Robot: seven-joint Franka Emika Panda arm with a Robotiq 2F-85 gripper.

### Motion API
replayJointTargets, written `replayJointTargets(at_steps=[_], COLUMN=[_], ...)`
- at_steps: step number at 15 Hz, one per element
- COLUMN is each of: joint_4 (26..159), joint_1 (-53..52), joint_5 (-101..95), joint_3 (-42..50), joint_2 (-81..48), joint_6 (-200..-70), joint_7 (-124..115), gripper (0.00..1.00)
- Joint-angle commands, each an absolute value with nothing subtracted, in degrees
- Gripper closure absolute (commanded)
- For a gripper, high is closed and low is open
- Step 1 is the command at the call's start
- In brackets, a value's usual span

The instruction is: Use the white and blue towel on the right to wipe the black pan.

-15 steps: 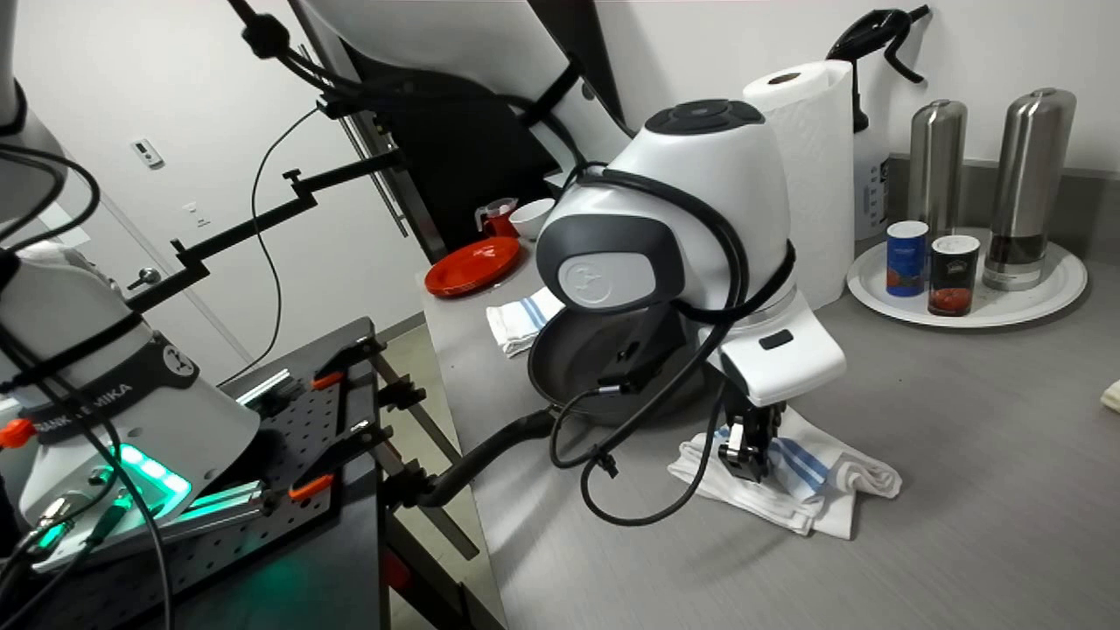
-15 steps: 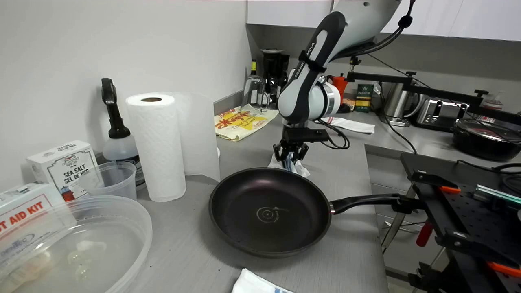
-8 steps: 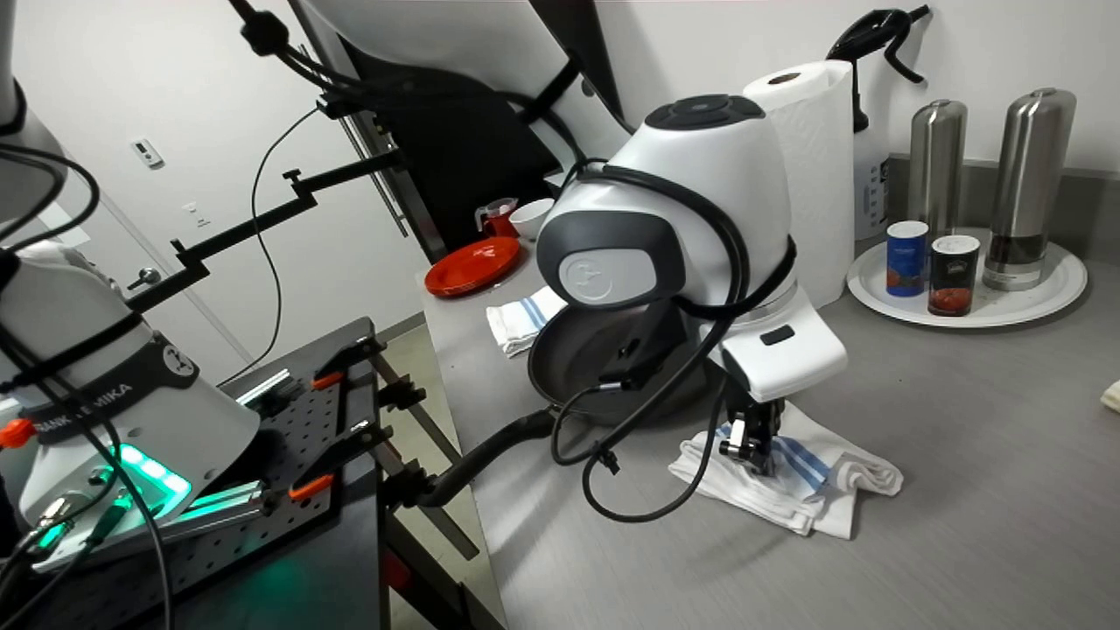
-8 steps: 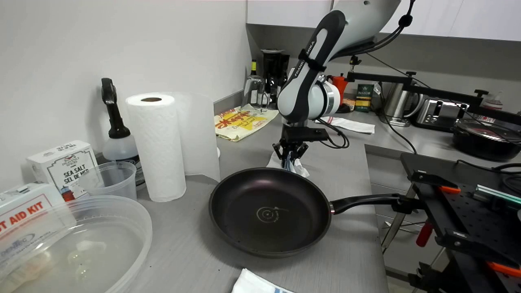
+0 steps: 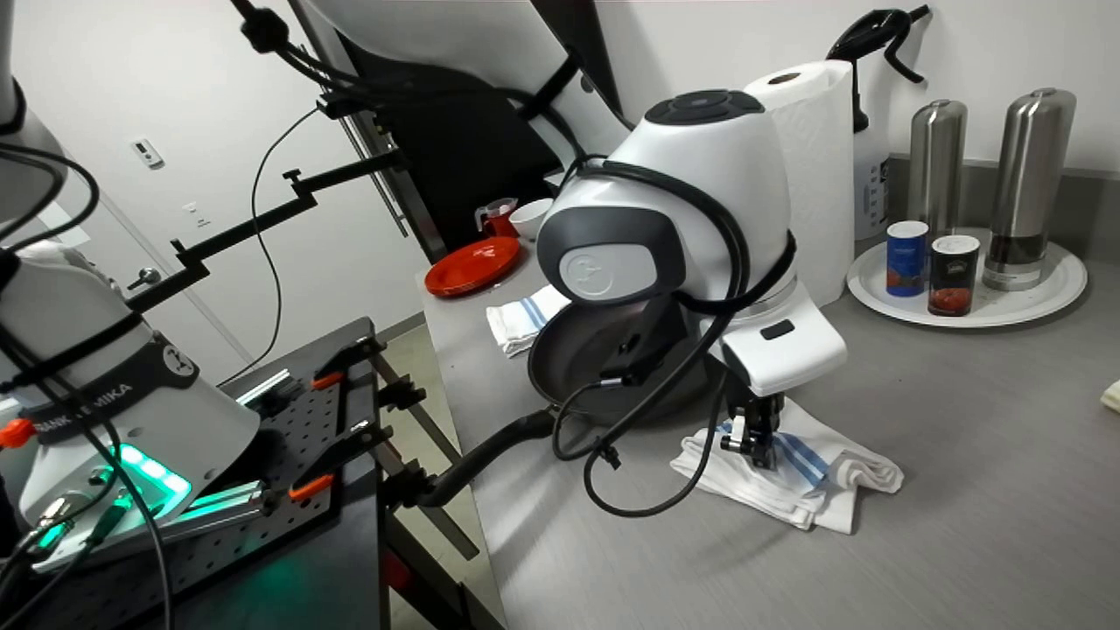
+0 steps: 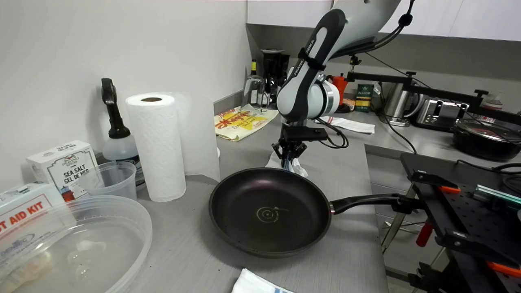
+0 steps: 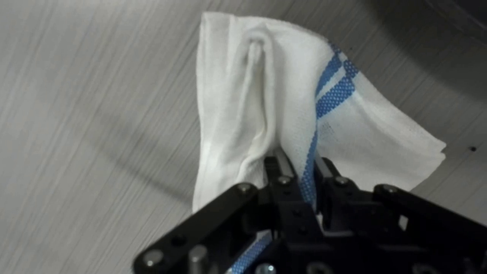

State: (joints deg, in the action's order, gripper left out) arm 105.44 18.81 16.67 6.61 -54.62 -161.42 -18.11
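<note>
The black pan point(image 5: 569, 367) sits on the grey counter, its handle pointing over the counter edge; it also shows fully in an exterior view point(image 6: 244, 215). The white and blue towel point(image 5: 801, 500) lies crumpled beside the pan, in front of the paper roll. My gripper point(image 5: 759, 457) points down into this towel. In the wrist view, the gripper point(image 7: 302, 164) is shut on a raised fold of the towel point(image 7: 293, 83), with blue stripe between the fingers. Most of the towel still rests on the counter. In an exterior view the pan rim partly hides the towel point(image 6: 299, 167).
Another folded white and blue towel point(image 5: 525, 322) lies on the pan's far side. A paper towel roll point(image 5: 818, 201) stands close behind the arm. A white plate point(image 5: 989, 313) holds shakers and grinders. Red plates point(image 5: 472, 267) and a clear plastic tub point(image 6: 140, 252) stand on the counter.
My gripper has moved slightly with the pinched fold. The towel's edges have shifted a little with it. The pan has not moved.
</note>
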Motion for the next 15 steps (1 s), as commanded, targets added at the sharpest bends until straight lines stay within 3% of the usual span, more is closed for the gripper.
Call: replayJointTargets(at_steps=[1,15], joint_4=[105.28,109.14], joint_1=[19.02,17.38], joint_5=[18.38,18.05], joint_3=[6.09,6.41], joint_2=[-54.33,-46.68], joint_6=[-160.75,-163.12], joint_7=[-17.23,-16.92], gripper=[0.96,0.96])
